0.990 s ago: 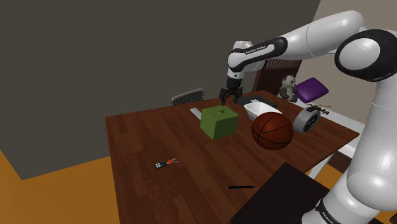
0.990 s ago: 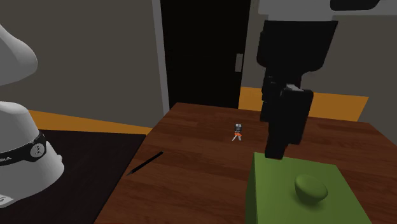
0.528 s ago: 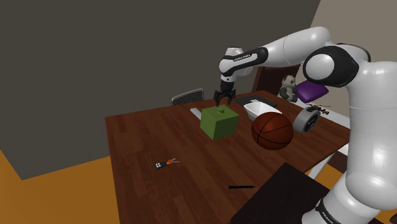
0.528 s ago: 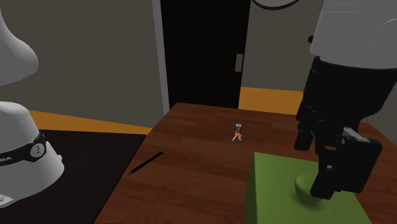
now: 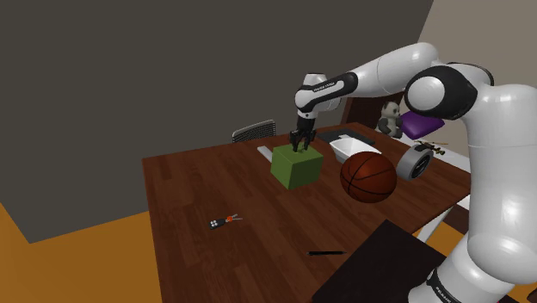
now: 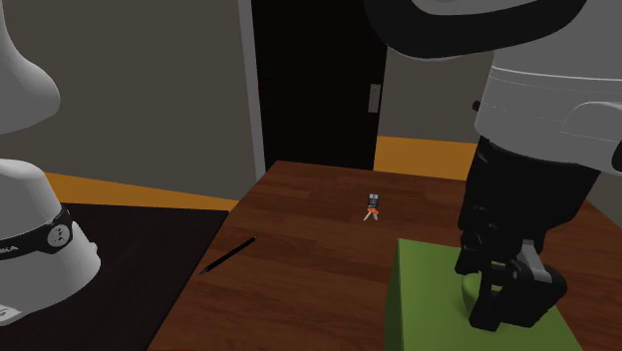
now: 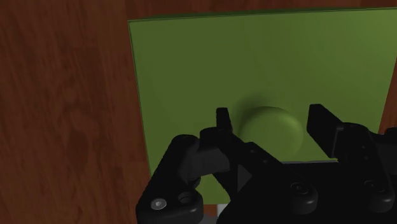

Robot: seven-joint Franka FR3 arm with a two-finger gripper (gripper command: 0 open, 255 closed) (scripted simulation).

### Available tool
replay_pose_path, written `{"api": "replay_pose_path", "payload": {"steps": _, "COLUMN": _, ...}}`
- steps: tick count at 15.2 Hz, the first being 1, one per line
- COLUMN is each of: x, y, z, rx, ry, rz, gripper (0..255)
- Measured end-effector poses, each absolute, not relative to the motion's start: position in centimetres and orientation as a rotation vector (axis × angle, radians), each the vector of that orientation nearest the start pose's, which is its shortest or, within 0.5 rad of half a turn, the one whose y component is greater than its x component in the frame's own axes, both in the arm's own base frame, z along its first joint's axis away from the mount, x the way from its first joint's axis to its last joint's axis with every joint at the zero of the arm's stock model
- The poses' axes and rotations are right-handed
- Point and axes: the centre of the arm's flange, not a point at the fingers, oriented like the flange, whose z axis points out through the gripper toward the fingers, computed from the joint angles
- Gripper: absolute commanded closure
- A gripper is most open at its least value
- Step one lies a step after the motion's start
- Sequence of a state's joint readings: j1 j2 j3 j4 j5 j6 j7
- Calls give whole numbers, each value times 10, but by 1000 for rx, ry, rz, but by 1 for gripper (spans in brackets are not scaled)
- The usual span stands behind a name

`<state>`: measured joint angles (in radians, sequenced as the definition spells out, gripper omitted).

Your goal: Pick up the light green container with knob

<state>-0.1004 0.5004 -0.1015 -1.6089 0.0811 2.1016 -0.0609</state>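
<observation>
Green box-shaped container with a round knob: it stands upright on the dark brown wooden table, toward the far side in the shoulder view.
Cut off: the lower edge of the second exterior view cuts the container, so there we see just its top and a part of one wall.
Hidden: in the shoulder view the black two-finger gripper stands in front of the knob; in the second exterior view a finger covers most of the knob.
Hard to tell: how close the fingers are to the knob; in the wrist view a thin green strip seems to remain on each side.
Gripper state: the fingers stand apart, one on each side of the knob, low over the lid, and as far as we see they are not pressed on it.
Look of the container: plain olive green, a flat square top, straight walls; the knob is a low dome of the same green in the middle of the top.
Nearest neighbour: an orange-brown basketball just beside the container, at the shoulder view's right, apart from the gripper.
Beyond these: a white boxy object, a grey round object, a small panda toy, a purple cushion and a grey chair back.
Well apart on the table: a small black and orange object and a black pen.
</observation>
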Motion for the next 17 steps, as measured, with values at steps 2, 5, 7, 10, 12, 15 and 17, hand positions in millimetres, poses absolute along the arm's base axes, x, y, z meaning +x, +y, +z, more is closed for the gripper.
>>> {"api": "replay_pose_path", "payload": {"steps": 2, "x": 672, "y": -125, "z": 338, "rx": -3109, "ry": 265, "rz": 1, "gripper": 255}}
{"api": "replay_pose_path", "payload": {"steps": 5, "x": 672, "y": -125, "z": 338, "rx": -3109, "ry": 264, "rz": 0, "gripper": 255}}
{"api": "replay_pose_path", "payload": {"steps": 7, "x": 672, "y": -125, "z": 338, "rx": -3109, "ry": 264, "rz": 0, "gripper": 255}}
{"api": "replay_pose_path", "payload": {"steps": 10, "x": 671, "y": -125, "z": 339, "rx": -3109, "ry": 265, "rz": 7, "gripper": 255}}
{"api": "replay_pose_path", "payload": {"steps": 12, "x": 672, "y": -125, "z": 345, "rx": -3108, "ry": 265, "rz": 13, "gripper": 255}}
{"api": "replay_pose_path", "payload": {"steps": 15, "x": 671, "y": -124, "z": 362, "rx": -3108, "ry": 265, "rz": 15, "gripper": 255}}
{"api": "replay_pose_path", "payload": {"steps": 17, "x": 671, "y": -125, "z": 369, "rx": -3108, "ry": 265, "rz": 15, "gripper": 255}}
